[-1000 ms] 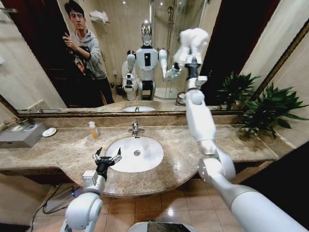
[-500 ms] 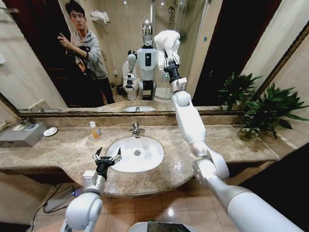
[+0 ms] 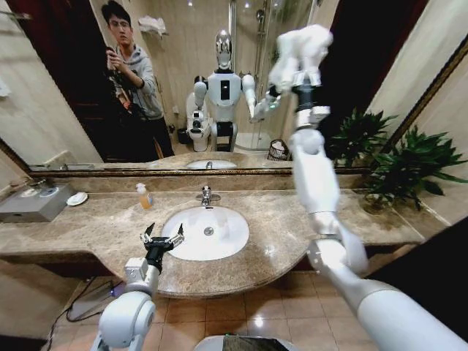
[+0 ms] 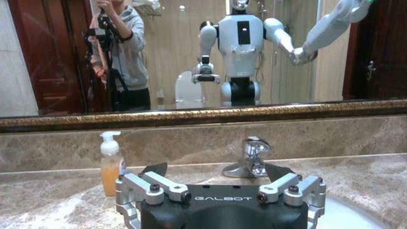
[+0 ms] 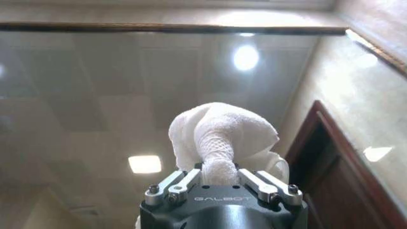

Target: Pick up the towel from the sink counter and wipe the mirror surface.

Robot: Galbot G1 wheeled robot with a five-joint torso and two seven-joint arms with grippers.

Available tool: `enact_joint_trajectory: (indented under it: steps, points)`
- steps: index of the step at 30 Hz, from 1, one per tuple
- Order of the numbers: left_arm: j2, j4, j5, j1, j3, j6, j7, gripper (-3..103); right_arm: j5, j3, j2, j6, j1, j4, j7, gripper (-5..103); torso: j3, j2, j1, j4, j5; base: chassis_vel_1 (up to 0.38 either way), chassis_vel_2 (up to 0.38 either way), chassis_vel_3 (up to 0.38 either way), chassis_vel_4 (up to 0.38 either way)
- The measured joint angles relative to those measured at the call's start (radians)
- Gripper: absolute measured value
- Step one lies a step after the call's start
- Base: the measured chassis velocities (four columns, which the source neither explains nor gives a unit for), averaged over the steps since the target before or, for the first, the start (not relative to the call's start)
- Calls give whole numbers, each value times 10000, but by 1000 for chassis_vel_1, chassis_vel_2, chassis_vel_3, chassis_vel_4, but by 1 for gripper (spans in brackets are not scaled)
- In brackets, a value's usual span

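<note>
- The right gripper (image 3: 300, 64) is raised high on a fully stretched arm, up against the large wide wall mirror with its thin dark brown frame (image 3: 183, 88), toward the mirror's upper right part.
- Its fingers are pinched on the small white soft cloth towel (image 3: 298, 50), which bunches out beyond the fingertips and meets the glass; in the right wrist view the towel (image 5: 219, 136) bulges above the clamped right gripper (image 5: 219, 179), close under the mirror's top edge.
- The left gripper (image 3: 162, 240) hangs low over the front edge of the long brown-beige speckled marble sink counter (image 3: 88, 227), just beside the left rim of the oval white basin (image 3: 219, 238); its fingers are spread apart with nothing between them.
- In the left wrist view the left gripper (image 4: 219, 183) points at the chrome tap (image 4: 251, 157) at the counter's back edge.
- An orange soap pump bottle (image 3: 143, 195) stands at the back edge, left of the tap.
</note>
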Motion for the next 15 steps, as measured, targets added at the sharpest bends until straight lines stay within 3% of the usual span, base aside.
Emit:
enact_joint_trajectory:
  steps: [5, 8, 10, 15]
  points:
    - [0, 0, 0, -2, 0, 0, 0, 100, -99, -114, 260, -121, 322, -31, -12, 13, -1, 0, 0, 11, -5, 0, 0, 0, 0]
    - [0, 1, 0, -1, 0, 0, 0, 100, -433, -353, 749, -294, 461, 225, -25, 13, 0, 0, 0, 19, -8, 0, 0, 0, 0]
    - [0, 0, 0, -1, 0, 0, 0, 100, -933, -589, 1466, -436, 556, 531, -84, 13, -1, 0, -1, 19, -12, 0, 0, 0, 0]
    - [0, 0, 0, 0, 0, 0, 0, 100, -1578, -1166, 2093, -516, 730, 730, -166, 13, -1, 0, -1, 21, -15, 0, 0, 0, 0]
